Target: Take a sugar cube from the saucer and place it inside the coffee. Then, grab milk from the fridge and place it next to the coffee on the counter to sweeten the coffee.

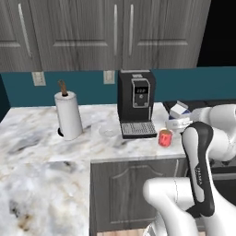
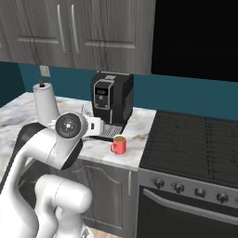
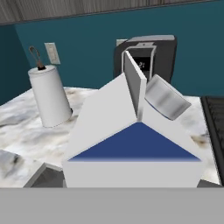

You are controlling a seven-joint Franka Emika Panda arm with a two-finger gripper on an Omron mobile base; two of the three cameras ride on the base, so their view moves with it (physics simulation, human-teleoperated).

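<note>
**Carton in the claw, in front of the counter**

My claw [image 1: 180,120] pinches the milk [image 3: 133,144], which I carry right of the coffee machine [image 1: 135,102], in front of the counter. On the counter [image 1: 37,133], the saucer [image 1: 109,131] lies left of the machine, the towel roll [image 1: 68,115] farther left.

Veined marble counter [image 1: 41,133], matt white carton [image 3: 131,144]

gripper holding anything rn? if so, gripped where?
Yes: the milk carton is in the gripper, in front of the counter. Exact contact area is hidden.
</note>
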